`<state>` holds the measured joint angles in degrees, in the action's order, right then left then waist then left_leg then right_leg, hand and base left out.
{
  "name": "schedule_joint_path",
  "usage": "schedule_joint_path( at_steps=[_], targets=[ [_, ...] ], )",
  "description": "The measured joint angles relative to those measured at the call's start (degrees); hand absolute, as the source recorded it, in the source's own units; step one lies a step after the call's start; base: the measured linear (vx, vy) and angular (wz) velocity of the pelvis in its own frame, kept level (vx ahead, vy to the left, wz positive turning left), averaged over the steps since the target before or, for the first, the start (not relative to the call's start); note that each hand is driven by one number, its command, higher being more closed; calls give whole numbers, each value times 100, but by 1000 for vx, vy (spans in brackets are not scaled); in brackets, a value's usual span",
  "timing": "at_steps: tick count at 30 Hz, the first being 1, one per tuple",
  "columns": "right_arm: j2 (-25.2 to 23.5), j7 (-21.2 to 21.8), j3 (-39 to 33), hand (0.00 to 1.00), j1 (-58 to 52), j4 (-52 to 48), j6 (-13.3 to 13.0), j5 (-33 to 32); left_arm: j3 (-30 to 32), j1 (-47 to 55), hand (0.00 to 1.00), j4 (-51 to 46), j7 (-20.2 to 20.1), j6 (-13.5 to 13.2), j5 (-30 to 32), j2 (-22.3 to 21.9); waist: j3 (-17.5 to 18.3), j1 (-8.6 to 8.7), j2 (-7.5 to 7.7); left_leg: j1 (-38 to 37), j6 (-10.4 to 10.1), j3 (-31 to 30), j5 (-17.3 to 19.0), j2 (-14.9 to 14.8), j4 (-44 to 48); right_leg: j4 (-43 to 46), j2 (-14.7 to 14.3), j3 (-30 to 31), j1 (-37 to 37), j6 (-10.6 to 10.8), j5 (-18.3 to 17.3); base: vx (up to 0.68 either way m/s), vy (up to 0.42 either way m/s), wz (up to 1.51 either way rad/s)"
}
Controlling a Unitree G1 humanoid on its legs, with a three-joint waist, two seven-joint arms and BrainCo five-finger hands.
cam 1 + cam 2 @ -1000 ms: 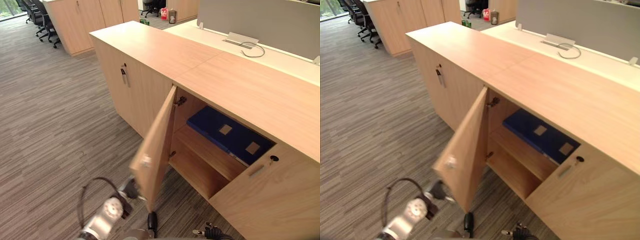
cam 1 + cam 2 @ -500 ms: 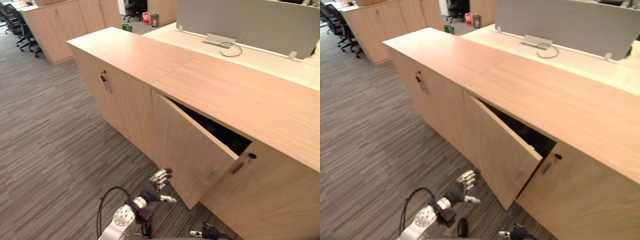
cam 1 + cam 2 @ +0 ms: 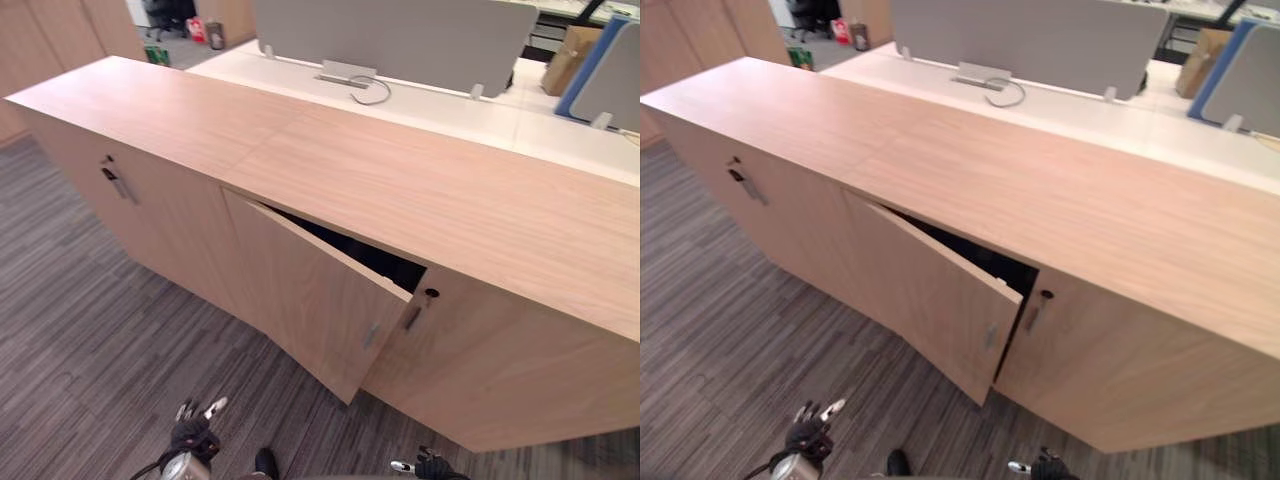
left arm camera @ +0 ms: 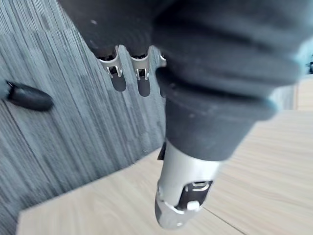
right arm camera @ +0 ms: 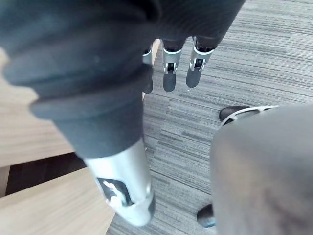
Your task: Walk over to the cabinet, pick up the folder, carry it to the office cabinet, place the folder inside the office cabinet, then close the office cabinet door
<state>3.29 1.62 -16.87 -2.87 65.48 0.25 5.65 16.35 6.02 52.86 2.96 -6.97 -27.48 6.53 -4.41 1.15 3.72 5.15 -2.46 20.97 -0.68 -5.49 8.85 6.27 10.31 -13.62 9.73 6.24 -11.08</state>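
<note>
Now, nearly home with the cabinet door [image 3: 310, 300]. No longer flung wide as a second ago: hangs just ajar, hinge side snug against the cabinet [image 3: 300, 140], free edge standing a little proud beside the neighbouring door [image 3: 500, 360]. Leaves only a dark wedge under the top board. Hides the folder, last seen lying flat on the upper shelf; by all signs sits inside behind that door, out of sight at this instant.

Shows the left robot hand [image 3: 192, 432] down low over the carpet [image 3: 70, 340], well apart from the door, fingers straight and slack, gripping nothing. Looks like a shove-and-let-go rather than a guided close. Finds the right robot hand [image 5: 169, 73] hanging over the carpet too, fingers loose, empty as well. Slides the whole view sideways along the cabinet meanwhile, so put that down to the camera, not the furniture.

Means placing done, by the look of it, and closing not quite finished. Probably calls for one more nudge on the free edge, near the small handle [image 3: 371, 335], to seat the door flush. Risks a rebound otherwise.
</note>
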Motion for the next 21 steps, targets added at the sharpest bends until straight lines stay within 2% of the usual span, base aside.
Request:
schedule_joint_path(
  at_steps=[2, 3, 7, 8, 9, 10, 15, 17, 18, 20, 21],
  targets=[
    [69, 7, -135, 0, 15, -3, 15, 2, 229, 99, 0, 329, -2, 52, 359, -29, -62, -61, -103, 251, 24, 85, 461, -323, 877, 88, -102, 214, -50, -32, -19, 55, 9, -73],
    [133, 7, -230, 0, 40, -10, 25, 2, 351, 152, 0, 517, -2, 98, 585, -58, -91, -58, -138, 362, 53, -44, 576, -421, 1227, 126, -139, 361, -81, -40, -25, 61, 11, -59],
    [265, 3, -180, 0, 38, -193, 30, -2, 529, 384, 0, 520, -8, 105, 899, -341, -254, -123, -260, 611, 44, -1092, 580, -380, 1900, 446, -141, 662, -268, -44, -24, -4, -6, -46],
    [257, 4, -149, 0, 34, -230, 24, -13, 567, 476, 0, 505, -10, 81, 896, -435, -262, -169, -291, 666, -126, -1565, 782, -274, 1930, 535, -146, 782, -345, -44, -24, -78, 34, -53],
    [274, 4, -155, 0, 39, -231, 20, -16, 573, 541, 0, 504, -10, 78, 897, -532, -205, -210, -419, 625, -193, -1857, 851, -210, 1804, 575, -178, 813, -445, -43, -25, -72, 93, -58],
    [290, 4, -155, 0, 63, -264, 14, -14, 651, 615, 0, 510, -5, 78, 892, -697, -162, -233, -598, 509, -284, -2054, 1083, -261, 1524, 603, -289, 890, -554, -9, -59, -56, 110, -50],
    [-182, -5, 139, 0, -16, -522, -41, -59, 610, 692, 0, 439, -15, 45, 1101, -596, -99, -247, -353, 157, -233, -1680, 658, -74, 705, 611, -23, 950, -737, 30, 0, -97, 62, -26],
    [-181, -64, 278, 0, -94, -522, -47, -212, 146, 712, 0, 383, -5, 46, 1439, -399, 42, -240, -312, 23, -263, -1622, 387, -45, 226, 463, -19, 972, -795, 34, 108, -54, -25, -10],
    [-185, -110, 292, 0, -128, -536, -53, -243, -212, 710, 0, 332, 5, 51, 1698, -255, 68, -236, -290, -177, -291, -1581, 140, -38, -200, 367, -34, 972, -785, 23, 173, -22, -57, -7],
    [-187, -142, 318, 0, -152, -579, -55, -234, -447, 699, 0, 219, 12, 51, 1954, -180, 74, -229, -288, -311, -305, -1573, -15, -39, -480, 331, -53, 972, -769, 24, 198, -13, -50, -3],
    [-186, -182, 352, 0, -181, -617, -59, -224, -744, 638, 0, 93, 30, 49, 2298, -85, 78, -228, -287, -453, -296, -1574, -152, -42, -717, 289, -71, 969, -713, 23, 214, 0, 0, 0]
  ],
)
